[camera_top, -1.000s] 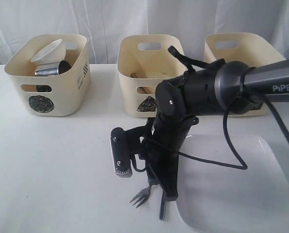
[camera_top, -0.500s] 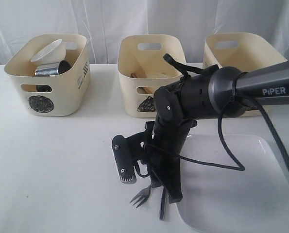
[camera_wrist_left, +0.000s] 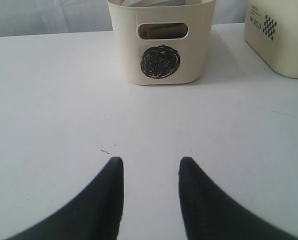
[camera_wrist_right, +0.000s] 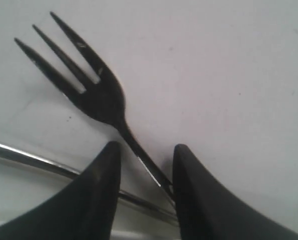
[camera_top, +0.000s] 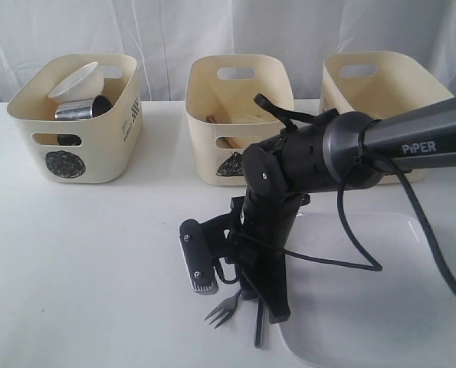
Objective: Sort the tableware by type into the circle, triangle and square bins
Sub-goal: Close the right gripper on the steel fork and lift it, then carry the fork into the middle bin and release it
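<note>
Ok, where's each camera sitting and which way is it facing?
Exterior: off the arms, looking across the table at circle bin, triangle bin and a third bin; shows the right arm bent down over the fork.
Left wrist: low over table, facing the circle bin; shows the open left gripper.
Right wrist: close above the fork; shows the right gripper straddling its handle.
Shared: circle bin in exterior and left wrist; fork in exterior and right wrist.

circle bin (camera_top: 97, 149) left, triangle bin (camera_top: 205, 146) middle — fork (camera_top: 221, 310) before it, plate (camera_top: 373, 307) right
</note>
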Motion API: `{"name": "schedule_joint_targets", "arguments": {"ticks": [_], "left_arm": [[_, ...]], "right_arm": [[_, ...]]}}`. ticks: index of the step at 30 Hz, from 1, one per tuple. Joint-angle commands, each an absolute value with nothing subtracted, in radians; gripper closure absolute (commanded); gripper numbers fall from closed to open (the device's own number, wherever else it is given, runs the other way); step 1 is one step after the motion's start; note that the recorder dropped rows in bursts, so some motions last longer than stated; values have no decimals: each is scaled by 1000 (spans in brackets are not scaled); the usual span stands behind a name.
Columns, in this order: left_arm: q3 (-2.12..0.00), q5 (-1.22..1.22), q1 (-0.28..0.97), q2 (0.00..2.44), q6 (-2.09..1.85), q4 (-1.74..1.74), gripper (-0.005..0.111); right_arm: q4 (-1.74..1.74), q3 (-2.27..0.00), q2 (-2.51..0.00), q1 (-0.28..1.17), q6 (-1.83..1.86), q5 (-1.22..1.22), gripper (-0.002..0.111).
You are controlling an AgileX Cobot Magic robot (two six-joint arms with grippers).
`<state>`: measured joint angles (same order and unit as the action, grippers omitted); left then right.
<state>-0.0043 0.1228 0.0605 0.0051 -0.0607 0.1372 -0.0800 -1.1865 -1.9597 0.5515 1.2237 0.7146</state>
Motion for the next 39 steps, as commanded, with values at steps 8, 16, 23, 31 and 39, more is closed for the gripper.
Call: {"name": "schedule_joint_targets", "arguments": {"ticks": [8,16,23,31,39], "left_arm": [[0,126,62,0,-60,144,65],[0,126,62,0,-60,144,65],[0,126,62,0,-60,144,65],[0,126,62,0,-60,144,65],[0,126,62,0,-60,144,65]], "right_arm": [[-104,-1186,-1993,546,1234,733,81],[-175,-1207,-1995,548,1181,725,108],[-229,-1263,-1997,557,1140,694,108],[-349,-1340,-1997,585,1059,568,108],[-414,-1395,-1966,598,834,471,108]]}}
